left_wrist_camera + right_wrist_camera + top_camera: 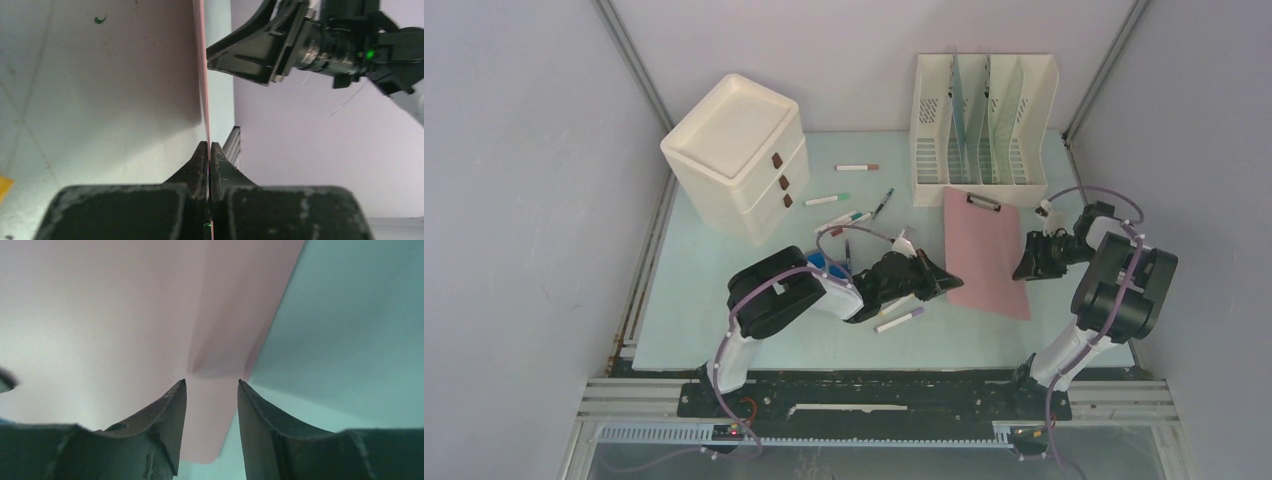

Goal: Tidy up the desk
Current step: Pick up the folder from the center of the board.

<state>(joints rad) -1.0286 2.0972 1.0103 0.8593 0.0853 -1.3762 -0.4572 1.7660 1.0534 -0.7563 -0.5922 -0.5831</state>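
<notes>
The bench [684, 300] fills the middle of the top view and looks smooth, hard and fixed, so I judge things will slide on it. The pink clipboard [984, 260] lying right of centre seems thin, stiff and light, best taken by an edge. The left tool [208, 146] is clamped on its left edge, and the right tool [210, 385] stands apart at its right edge. The rack [984, 110], upper right, holds greenish sheets; the drawer unit [736, 155], upper left, is shut with its contents hidden; pens [899, 320] lie loose.
</notes>
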